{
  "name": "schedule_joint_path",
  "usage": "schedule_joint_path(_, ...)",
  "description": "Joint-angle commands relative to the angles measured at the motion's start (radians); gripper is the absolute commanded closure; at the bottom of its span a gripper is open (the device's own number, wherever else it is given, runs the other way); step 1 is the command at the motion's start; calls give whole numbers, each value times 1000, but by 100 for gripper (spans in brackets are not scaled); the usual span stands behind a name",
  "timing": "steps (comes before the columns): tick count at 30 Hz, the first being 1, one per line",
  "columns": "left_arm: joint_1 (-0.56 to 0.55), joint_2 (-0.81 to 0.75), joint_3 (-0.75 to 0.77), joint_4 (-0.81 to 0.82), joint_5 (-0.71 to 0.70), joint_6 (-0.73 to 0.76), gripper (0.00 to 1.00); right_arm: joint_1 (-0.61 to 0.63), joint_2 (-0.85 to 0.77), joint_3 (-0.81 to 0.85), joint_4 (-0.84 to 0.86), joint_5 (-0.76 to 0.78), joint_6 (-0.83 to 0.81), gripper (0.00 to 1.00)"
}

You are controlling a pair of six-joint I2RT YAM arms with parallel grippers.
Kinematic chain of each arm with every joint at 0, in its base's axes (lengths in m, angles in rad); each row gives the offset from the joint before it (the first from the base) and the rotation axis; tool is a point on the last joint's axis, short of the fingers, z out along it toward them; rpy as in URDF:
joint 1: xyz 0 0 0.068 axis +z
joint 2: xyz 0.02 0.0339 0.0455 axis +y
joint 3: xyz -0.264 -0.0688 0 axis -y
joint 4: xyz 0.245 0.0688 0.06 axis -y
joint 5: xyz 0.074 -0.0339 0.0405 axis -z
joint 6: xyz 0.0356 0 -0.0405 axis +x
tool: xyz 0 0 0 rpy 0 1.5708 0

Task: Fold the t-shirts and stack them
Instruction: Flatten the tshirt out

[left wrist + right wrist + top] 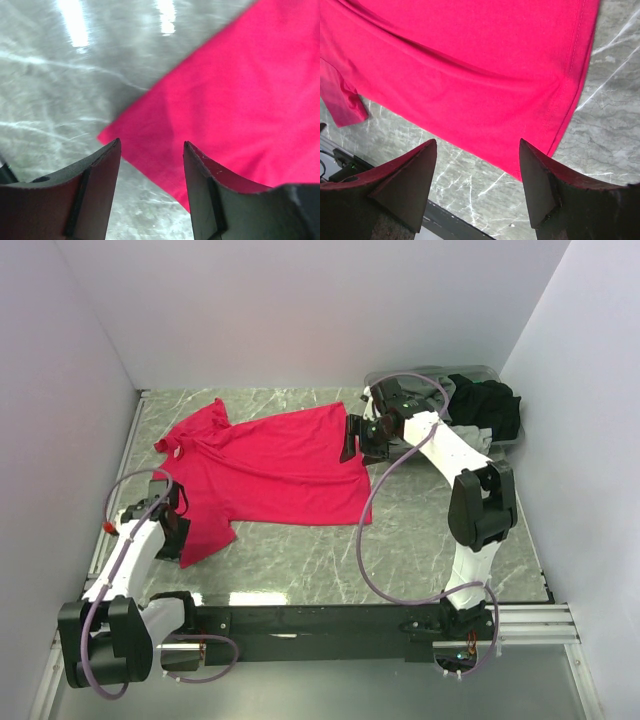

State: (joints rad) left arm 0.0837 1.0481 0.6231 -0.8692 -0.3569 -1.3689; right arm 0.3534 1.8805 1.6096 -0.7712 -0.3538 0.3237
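Red shirt (270, 465) lies spread flat on the marble table (430, 540), with its collar toward the far left, its hem toward the right and one sleeve reaching to the near left. We find the left gripper (174, 528) at that near sleeve. In its wrist view its fingers (100, 170) stand apart with nothing between them, and the sleeve's corner and bare marble show below the gap. The right gripper (349, 443) sits at the far end of the hem. Its fingers (540, 185) are also spread and empty, above the stitched hem and a corner of the cloth. We cannot tell whether the left gripper touches the shirt. In the far right corner stands a grey tub (507, 441) with black cloth (490, 405) heaped in it, close to the shirt.
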Motion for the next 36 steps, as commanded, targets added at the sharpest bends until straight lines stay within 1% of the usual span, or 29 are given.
schedule_joint_path(1, 2, 1, -10, -48, -27, -113, 42, -19, 12, 24, 9, -22, -9, 27)
schedule_joint_path(5, 2, -7, -28, -103, -40, -179, 42, -27, 22, 19, 6, -25, -17, 27)
schedule_joint_path(8, 1, -16, -63, -105, -22, -199, 44, -36, 26, 18, 1, -28, -18, 27)
schedule_joint_path(18, 1, 10, -88, -82, -24, -168, 45, -54, 31, 7, 7, -31, -8, 27)
schedule_joint_path(24, 1, 59, -82, -48, -25, -144, 51, -59, 25, -5, 6, -16, -14, 27)
schedule_joint_path(32, 1, 46, -86, -39, -25, -137, 68, -60, 5, -20, 1, -5, -14, 27)
schedule_joint_path(36, 2, 44, -92, -28, -20, -134, 71, -57, -17, -56, -7, 15, -29, 27)
